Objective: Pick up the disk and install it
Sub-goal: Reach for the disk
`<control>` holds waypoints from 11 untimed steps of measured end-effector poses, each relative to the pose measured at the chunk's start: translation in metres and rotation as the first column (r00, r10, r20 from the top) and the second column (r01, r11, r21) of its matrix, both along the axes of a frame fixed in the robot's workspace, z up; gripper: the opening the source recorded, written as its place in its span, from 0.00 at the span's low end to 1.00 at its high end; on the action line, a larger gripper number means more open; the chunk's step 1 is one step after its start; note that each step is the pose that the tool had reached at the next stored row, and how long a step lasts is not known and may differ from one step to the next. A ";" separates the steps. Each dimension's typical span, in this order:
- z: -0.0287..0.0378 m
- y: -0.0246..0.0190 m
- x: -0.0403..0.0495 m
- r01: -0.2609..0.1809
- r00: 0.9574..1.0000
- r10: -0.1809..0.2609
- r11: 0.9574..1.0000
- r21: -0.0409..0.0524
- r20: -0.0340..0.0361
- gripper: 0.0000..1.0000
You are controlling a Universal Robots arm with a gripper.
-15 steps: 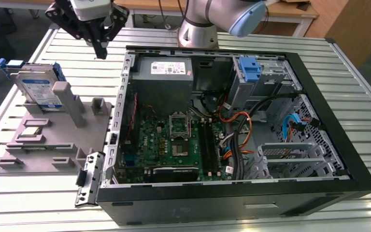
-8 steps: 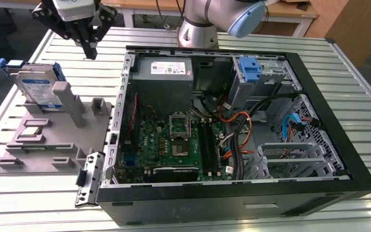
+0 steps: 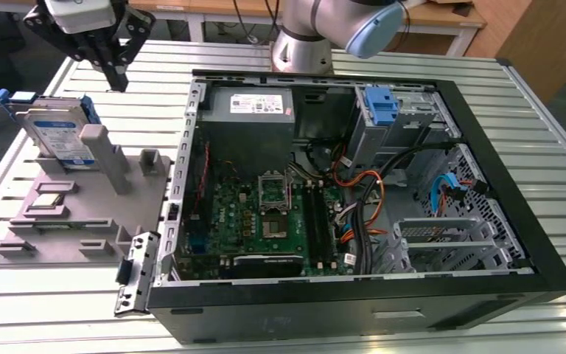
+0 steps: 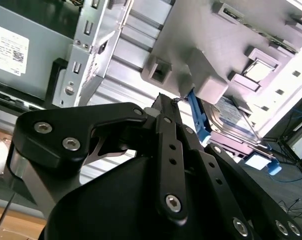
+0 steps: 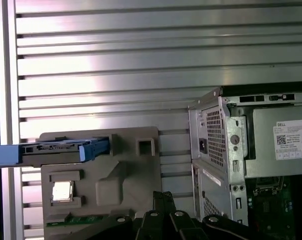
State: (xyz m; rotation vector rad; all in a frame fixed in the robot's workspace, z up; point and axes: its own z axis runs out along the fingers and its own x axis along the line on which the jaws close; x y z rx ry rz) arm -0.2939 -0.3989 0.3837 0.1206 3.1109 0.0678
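Exterior view, table: silver slatted metal table (image 3: 67,310) carrying everything; its near edge is cut off.
Case: black open computer tower case (image 3: 362,306) lying on its side, towards the exterior view's right.
Case contents: green motherboard (image 3: 263,214), grey power-supply box with a white sticker (image 3: 253,107), a bare blue plastic bracket (image 3: 382,103) in a drive bay, and orange cables (image 3: 362,193).
Arm: grey robot arm with a blue cap (image 3: 312,40), cut off by the upper edge.
Holder: grey moulded holder block (image 3: 96,214) beside the case, on the exterior view's left.
Disk: silver-grey hard drive with a blue-and-white label and blue side rails (image 3: 62,133) standing on edge in the holder; its lower edge is hidden by a grey post.
Gripper: black linkage gripper (image 3: 118,81) near the disk, not touching it, fingers drawn together on nothing; its upper part is cut off.
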 end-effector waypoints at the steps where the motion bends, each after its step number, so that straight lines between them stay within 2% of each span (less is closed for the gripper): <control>1: -0.0002 0.0000 -0.0028 0.000 1.000 0.000 1.000 0.000 0.000 0.10; 11: -0.0021 0.0000 -0.0260 0.000 1.000 0.000 1.000 0.000 0.000 0.10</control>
